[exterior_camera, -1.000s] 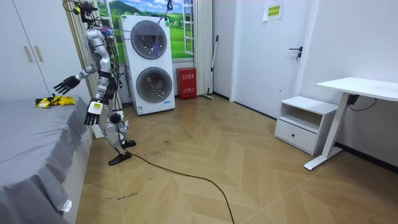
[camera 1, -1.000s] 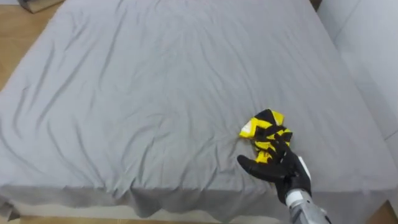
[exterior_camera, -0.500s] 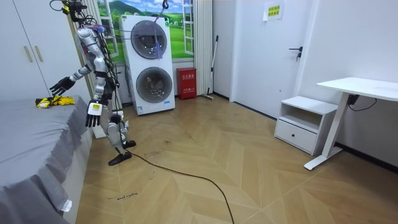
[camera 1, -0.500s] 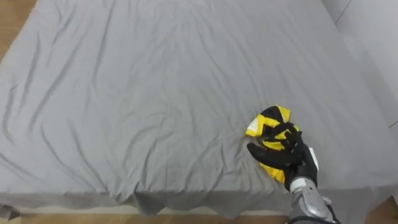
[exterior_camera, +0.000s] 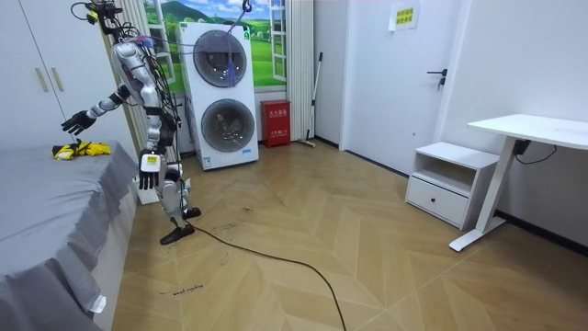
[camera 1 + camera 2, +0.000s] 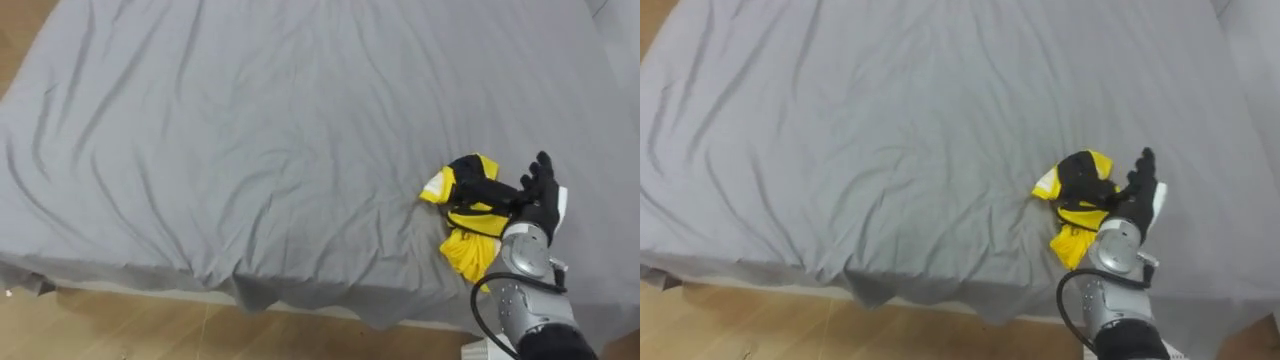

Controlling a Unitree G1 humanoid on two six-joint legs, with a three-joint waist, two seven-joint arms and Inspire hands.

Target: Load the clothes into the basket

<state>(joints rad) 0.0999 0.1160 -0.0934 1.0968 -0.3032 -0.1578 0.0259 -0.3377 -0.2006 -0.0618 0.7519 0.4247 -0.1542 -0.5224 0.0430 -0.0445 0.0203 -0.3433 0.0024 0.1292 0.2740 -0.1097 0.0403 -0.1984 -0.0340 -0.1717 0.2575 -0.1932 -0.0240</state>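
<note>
Lifted off the cloth [image 6: 464,205], the right hand [image 6: 541,196] now hovers above it, fingers straight, holding nothing. Cloth lies on the bed [image 6: 250,150], near right. Left hand [image 5: 148,172] hangs relaxed. A shallow regrasp could pinch the sheet too.

This is a room set up as a bedroom, with a laundry corner. A wide bed under a creased grey sheet [image 6: 250,130] takes up one side, next to tall white wardrobe doors [image 5: 41,74]. At the far wall 2 white front-loading washing machines [image 5: 220,97] stand stacked, with a long-handled mop or broom [image 5: 318,92] leaning near them. A pale herringbone wooden floor [image 5: 367,257], a white desk [image 5: 533,129], a low white drawer cabinet [image 5: 446,188] and a white door with a dark handle [image 5: 404,92] are ordinary household fittings.
</note>
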